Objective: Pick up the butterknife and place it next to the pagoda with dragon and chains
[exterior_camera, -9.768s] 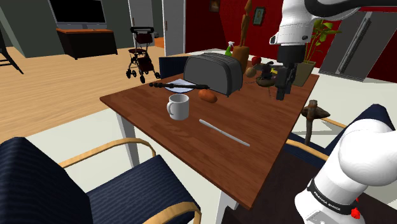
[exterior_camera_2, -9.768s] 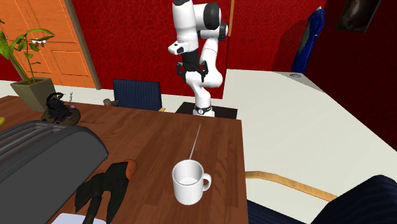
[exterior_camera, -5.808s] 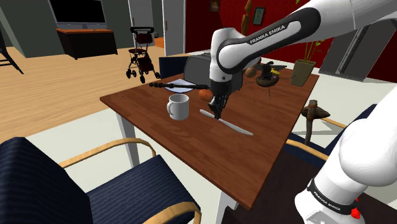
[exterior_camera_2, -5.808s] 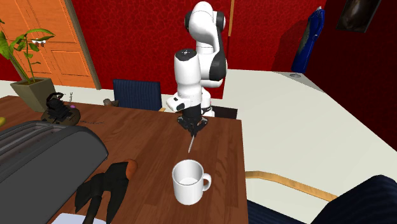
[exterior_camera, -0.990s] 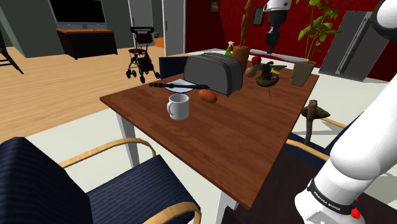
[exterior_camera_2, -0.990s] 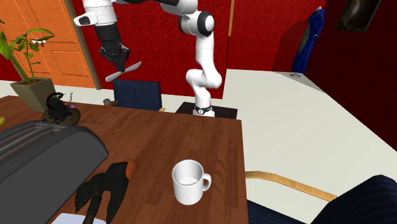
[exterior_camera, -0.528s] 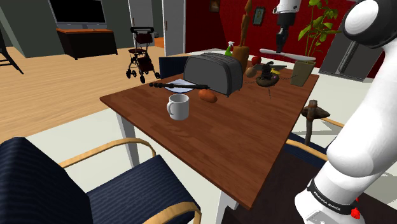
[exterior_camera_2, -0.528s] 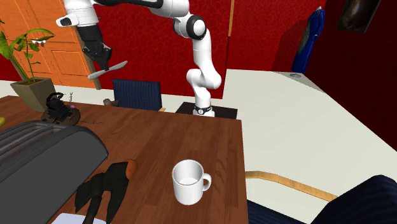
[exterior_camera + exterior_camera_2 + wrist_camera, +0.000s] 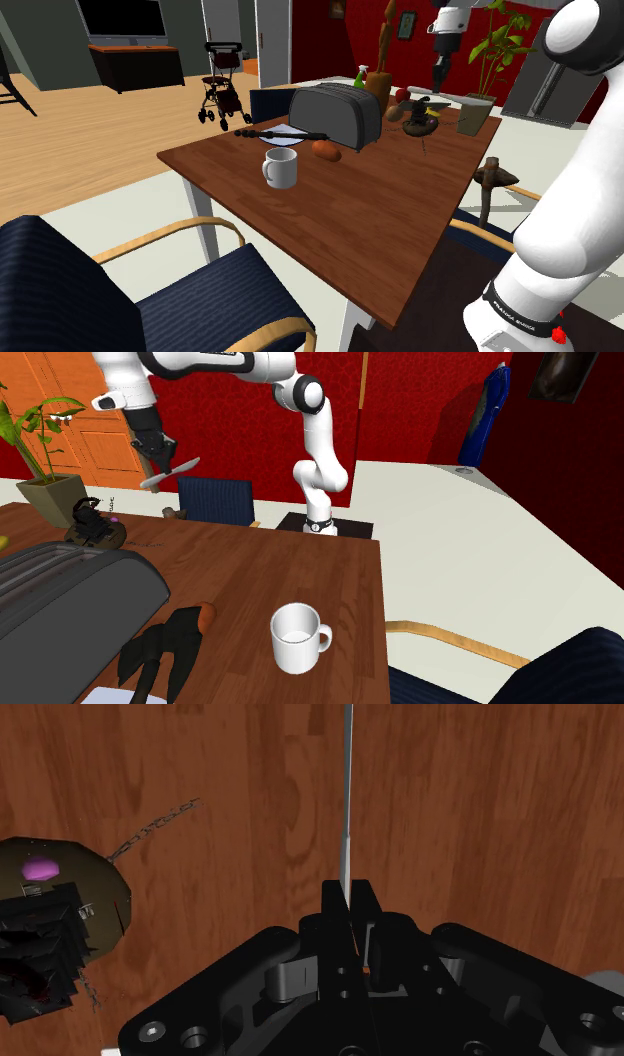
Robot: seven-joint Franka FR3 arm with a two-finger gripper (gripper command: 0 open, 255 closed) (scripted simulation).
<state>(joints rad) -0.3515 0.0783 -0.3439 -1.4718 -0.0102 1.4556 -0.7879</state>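
Midway: clamping the butterknife (image 9: 347, 794) in the gripper (image 9: 350, 902), hovering over the table (image 9: 500, 804), the pagoda (image 9: 50, 939) below and aside; awaiting lowering and release.

brown table (image 9: 400, 220), toaster (image 9: 335, 115), mug (image 9: 281, 168), pagoda (image 9: 420, 118)
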